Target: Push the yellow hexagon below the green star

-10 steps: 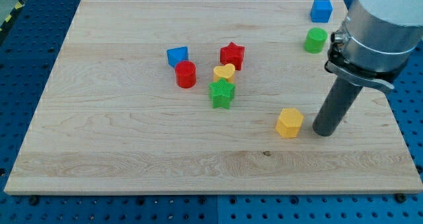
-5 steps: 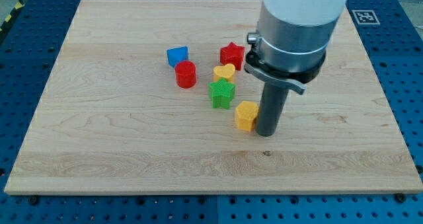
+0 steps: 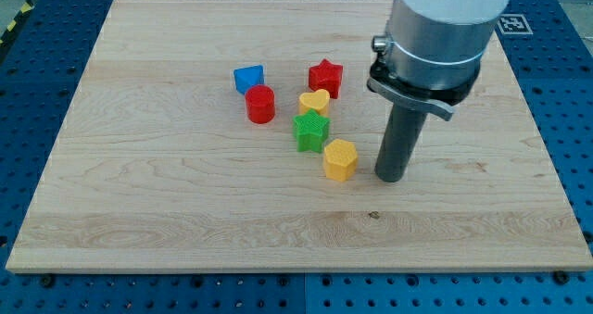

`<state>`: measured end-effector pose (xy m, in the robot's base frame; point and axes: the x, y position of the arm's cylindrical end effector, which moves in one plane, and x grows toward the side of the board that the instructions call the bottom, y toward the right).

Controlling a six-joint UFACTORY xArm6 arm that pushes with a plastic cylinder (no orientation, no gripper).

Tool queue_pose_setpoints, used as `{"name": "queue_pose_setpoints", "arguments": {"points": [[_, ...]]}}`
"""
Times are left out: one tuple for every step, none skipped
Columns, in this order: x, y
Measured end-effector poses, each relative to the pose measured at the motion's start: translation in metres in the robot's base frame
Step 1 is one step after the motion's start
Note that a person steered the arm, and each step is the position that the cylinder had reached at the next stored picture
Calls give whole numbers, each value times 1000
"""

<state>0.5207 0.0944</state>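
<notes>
So the yellow hexagon (image 3: 340, 159) sits just off the lower right corner of the green star (image 3: 311, 131), pretty much touching it or a hair apart, hard to call from this angle. My tip (image 3: 390, 177) is on the desk (image 3: 167, 194) to the view's right of the hexagon, near it but with a clear gap, so nothing is being pushed at this instant. The tool is only a plain rod, with nothing to open or close and nothing held; it just stands there next to the block. Above the star there's a yellow heart (image 3: 315, 101) tucked against it, a red star (image 3: 325, 77) a bit higher, and a red cylinder (image 3: 260, 104) with a blue block (image 3: 248, 77) off to the view's left. My read is that we're at the tail end of the placing step: the hexagon is lower than the star but skewed to the right. The next move probably calls for a short nudge toward the view's left, with the tip coming in from the hexagon's right side and kept low enough that the block slides under the star instead of bumping it and shoving the whole cluster around.
</notes>
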Motion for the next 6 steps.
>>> {"name": "queue_pose_setpoints", "arguments": {"points": [[0, -14], [0, -19], [0, -25], [0, -27], [0, -28], [-8, -21]]}}
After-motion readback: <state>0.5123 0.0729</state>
